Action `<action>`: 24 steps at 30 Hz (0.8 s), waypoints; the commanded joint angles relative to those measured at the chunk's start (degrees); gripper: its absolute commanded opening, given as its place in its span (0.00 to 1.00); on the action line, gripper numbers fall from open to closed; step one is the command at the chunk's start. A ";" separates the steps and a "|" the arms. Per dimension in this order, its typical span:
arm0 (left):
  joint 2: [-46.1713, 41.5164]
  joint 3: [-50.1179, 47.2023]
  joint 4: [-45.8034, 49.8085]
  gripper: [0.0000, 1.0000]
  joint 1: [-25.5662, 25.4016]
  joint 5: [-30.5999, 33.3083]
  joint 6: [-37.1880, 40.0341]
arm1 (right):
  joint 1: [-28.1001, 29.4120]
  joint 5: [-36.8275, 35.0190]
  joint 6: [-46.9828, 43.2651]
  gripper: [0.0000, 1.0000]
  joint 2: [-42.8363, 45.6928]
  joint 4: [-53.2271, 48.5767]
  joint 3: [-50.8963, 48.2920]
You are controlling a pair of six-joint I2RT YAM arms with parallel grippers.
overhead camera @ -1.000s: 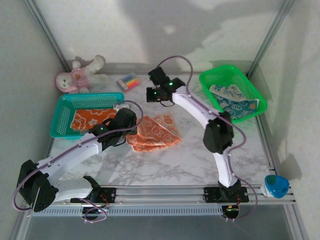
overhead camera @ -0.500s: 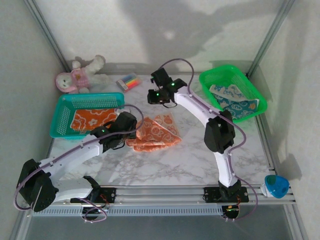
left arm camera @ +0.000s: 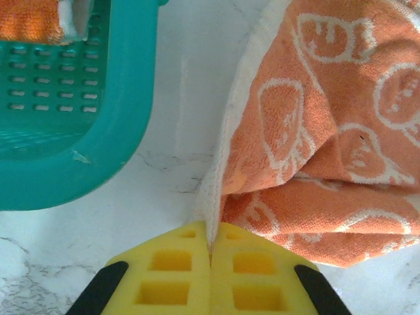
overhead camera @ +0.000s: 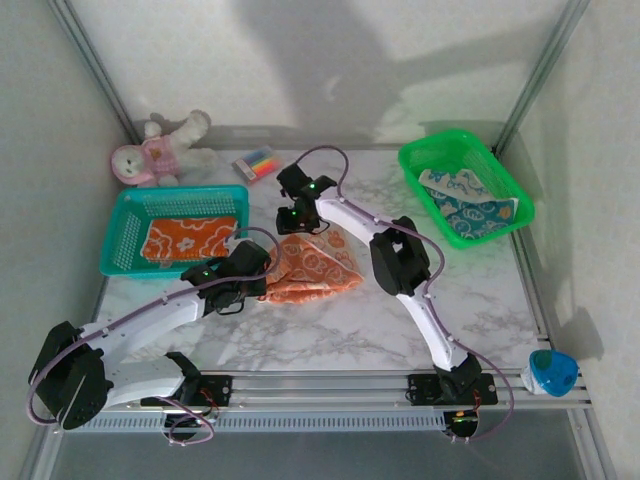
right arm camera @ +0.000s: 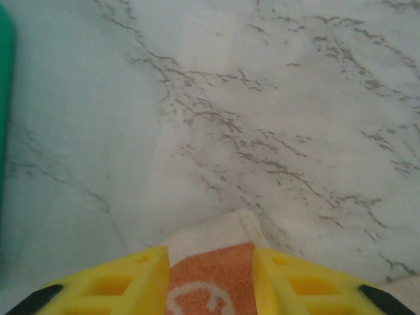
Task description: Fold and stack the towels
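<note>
- Left gripper [left arm camera: 210,239]: clamped on the white hem of the orange towel [left arm camera: 328,151], beside teal basket [left arm camera: 65,131].
- Right gripper [right arm camera: 211,279]: jaws parted, towel corner between them.
- Towel bunched mid-counter [right arm camera: 262,98].

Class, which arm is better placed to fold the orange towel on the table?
Likely left: the left gripper is shut on the orange towel edge; the right gripper is open above it.

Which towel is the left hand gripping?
The orange towel on the table; the left hand pinches its white edge. The others sit in the teal basket and green basket.
</note>
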State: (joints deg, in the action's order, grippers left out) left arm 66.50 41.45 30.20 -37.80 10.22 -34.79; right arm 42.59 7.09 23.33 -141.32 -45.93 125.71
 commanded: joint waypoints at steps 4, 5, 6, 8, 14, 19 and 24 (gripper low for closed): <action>-1.50 -0.40 0.28 0.00 0.01 -0.47 -1.19 | -0.09 -2.48 -1.47 0.42 -2.88 -3.05 4.76; -1.63 -0.48 0.25 0.00 0.01 -0.46 -1.16 | -0.05 -2.44 -1.54 0.42 -3.23 -3.19 5.04; -1.68 -0.47 0.21 0.00 0.01 -0.51 -1.16 | -0.07 -2.55 -1.61 0.42 -3.55 -3.35 5.28; -1.64 -0.56 0.06 0.00 0.01 -0.54 -1.16 | -0.11 -3.34 -1.78 0.42 -4.28 -3.75 5.55; -1.72 -0.55 0.04 0.00 0.05 -0.78 -1.19 | 1.80 -5.99 -2.02 0.43 -5.80 -4.89 5.03; -1.99 -0.67 -0.05 0.00 0.01 -0.90 -1.34 | 2.05 -6.08 -1.42 0.43 -5.76 -5.23 3.56; -2.15 -0.89 -0.27 0.00 0.01 -0.91 -1.49 | 2.84 -6.11 -0.14 0.32 -3.47 -3.57 0.45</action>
State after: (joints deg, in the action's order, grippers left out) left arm 65.60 41.43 30.02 -37.80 9.80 -35.22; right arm 43.92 0.58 21.87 -145.23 -47.88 128.99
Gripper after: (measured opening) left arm 0.032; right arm 0.347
